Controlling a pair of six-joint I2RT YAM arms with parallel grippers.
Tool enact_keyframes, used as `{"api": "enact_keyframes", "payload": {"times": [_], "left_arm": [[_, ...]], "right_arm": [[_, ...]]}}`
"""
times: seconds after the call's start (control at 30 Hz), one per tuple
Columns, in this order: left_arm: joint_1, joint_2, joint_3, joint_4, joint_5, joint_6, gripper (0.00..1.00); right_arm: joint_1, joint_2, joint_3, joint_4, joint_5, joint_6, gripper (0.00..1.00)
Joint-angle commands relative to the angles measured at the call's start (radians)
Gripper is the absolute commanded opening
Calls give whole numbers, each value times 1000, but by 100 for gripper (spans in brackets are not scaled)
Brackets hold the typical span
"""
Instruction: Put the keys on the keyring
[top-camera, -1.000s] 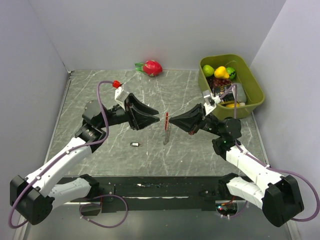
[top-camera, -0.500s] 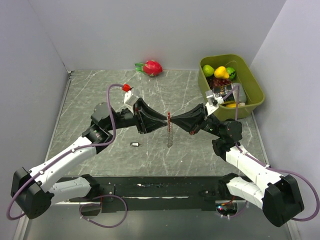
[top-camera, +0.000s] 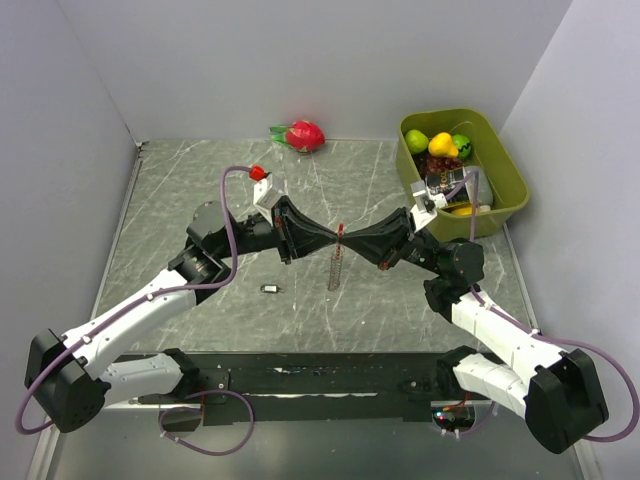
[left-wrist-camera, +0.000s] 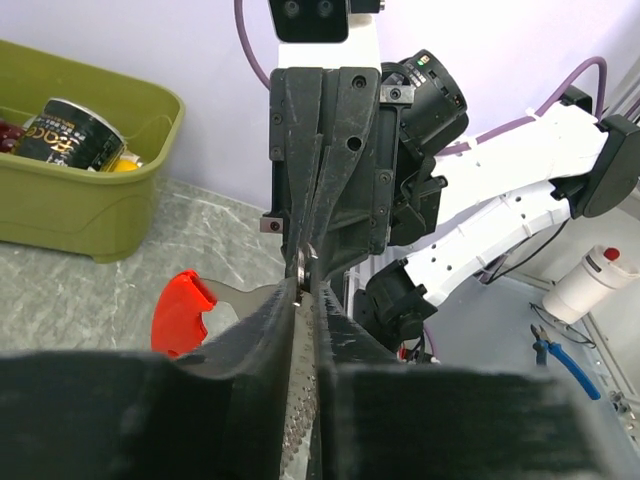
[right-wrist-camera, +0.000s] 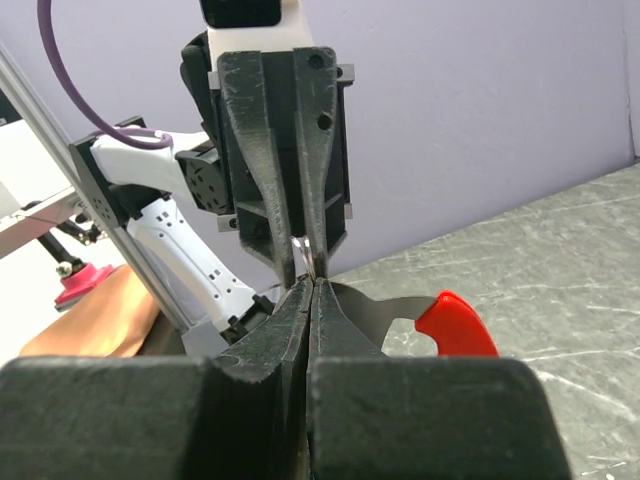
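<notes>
The keyring (top-camera: 336, 262) hangs in mid-air over the table's middle, its silvery chain dangling from a small red tip. My right gripper (top-camera: 347, 238) is shut on it; the right wrist view shows a flat metal crescent with a red end (right-wrist-camera: 455, 325) coming out of the shut jaws (right-wrist-camera: 312, 283). My left gripper (top-camera: 331, 238) meets it tip to tip from the left. Its jaws (left-wrist-camera: 303, 283) are drawn in to a narrow slit on the keyring's silvery ring (left-wrist-camera: 300, 262), with the red end (left-wrist-camera: 182, 310) to their left. A tiny dark key (top-camera: 270, 289) lies on the table below the left arm.
An olive bin (top-camera: 510, 170) holding fruit and a can (left-wrist-camera: 75, 135) stands at the back right, just behind the right arm. A red dragon fruit (top-camera: 303, 134) lies at the back wall. Grey walls close in the marbled table on three sides.
The left gripper has moved right to the hanging keyring and its jaws have narrowed around the ring. The right gripper kept its hold and shifted only slightly.
</notes>
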Motion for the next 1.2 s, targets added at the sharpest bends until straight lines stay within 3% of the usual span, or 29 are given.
{"api": "enact_keyframes", "payload": {"times": [0.0, 0.07, 0.3, 0.33, 0.4, 0.43, 0.5, 0.53, 0.57, 0.87, 1.17], "left_arm": [[-6, 5, 49, 21, 0, 16, 8], [-9, 10, 54, 13, 1, 18, 1], [-7, -12, 41, -1, -26, 37, 1], [-9, -19, 41, -13, -31, 44, 1], [-9, -28, 43, -36, -46, 68, 1], [-9, -35, 44, -67, -52, 79, 1], [-9, -56, 43, -94, -69, 117, 1], [-7, -71, 43, -114, -72, 129, 1], [-9, -76, 44, -127, -74, 152, 1], [-10, -123, 66, -232, -71, 254, 1], [-9, -139, 66, -272, -85, 303, 1]], "right_arm": [[13, -4, -2, 100, 2, 12, 0], [11, 4, 0, 114, 2, 19, 0], [16, 35, 9, 131, -28, 41, 0], [16, 41, 6, 139, -28, 45, 4], [14, 44, -5, 159, -31, 49, 19], [14, 38, -9, 165, -31, 47, 33], [13, 29, -20, 156, -28, 36, 45], [10, 12, -25, 143, -24, 15, 85], [10, 2, -37, 133, -18, 4, 100], [-69, -116, -104, 51, 9, -60, 100], [-81, -128, -94, -62, 33, -105, 100]]}}
